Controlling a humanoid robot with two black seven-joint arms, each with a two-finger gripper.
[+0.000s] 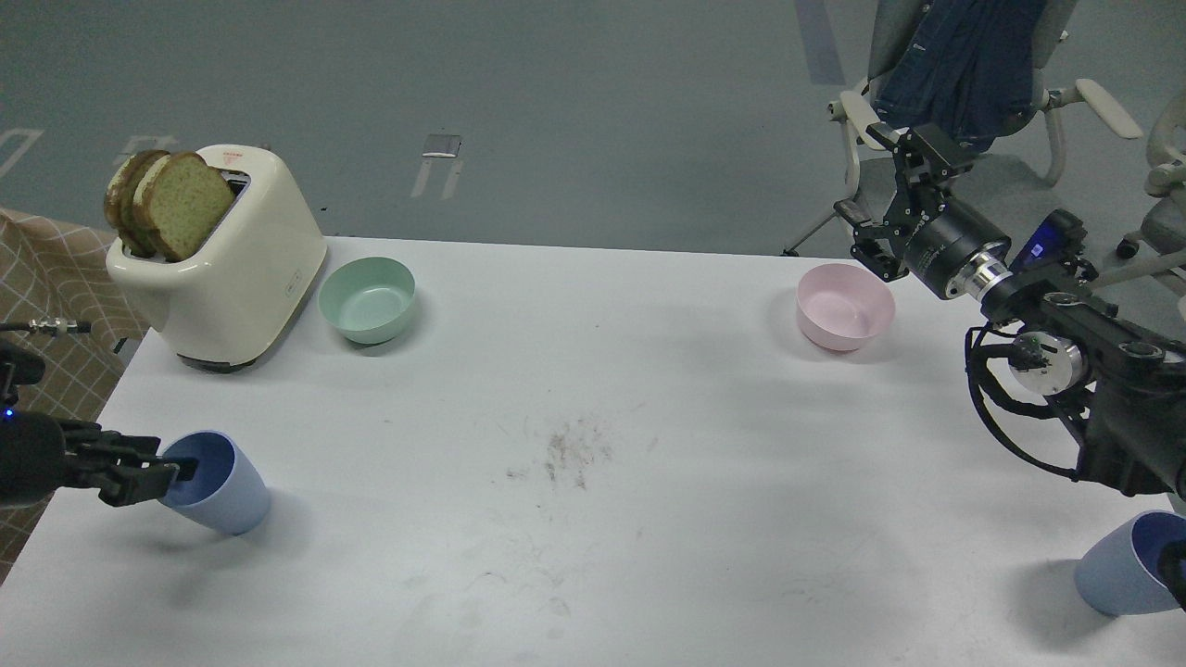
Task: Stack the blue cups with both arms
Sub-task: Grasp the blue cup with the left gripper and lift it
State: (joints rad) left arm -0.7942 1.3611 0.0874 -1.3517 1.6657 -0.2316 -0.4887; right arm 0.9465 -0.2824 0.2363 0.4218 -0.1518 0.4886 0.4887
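One blue cup (222, 488) stands tilted at the table's near left, its dark mouth facing left. My left gripper (167, 472) comes in low from the left edge with its fingertips at the cup's rim, one reaching into the mouth; the fingers are too dark to tell apart. The second blue cup (1121, 567) sits tilted at the near right corner, partly cut off by the frame edge and a dark arm part. My right gripper (878, 199) is raised beyond the table's far right edge, above and right of the pink bowl, with its fingers spread and empty.
A cream toaster (232, 269) with bread slices stands at the far left, with a mint-green bowl (367, 298) next to it. A pink bowl (844, 306) sits at the far right. The white table (593, 389) has scuff marks at its middle. An office chair (964, 65) stands behind.
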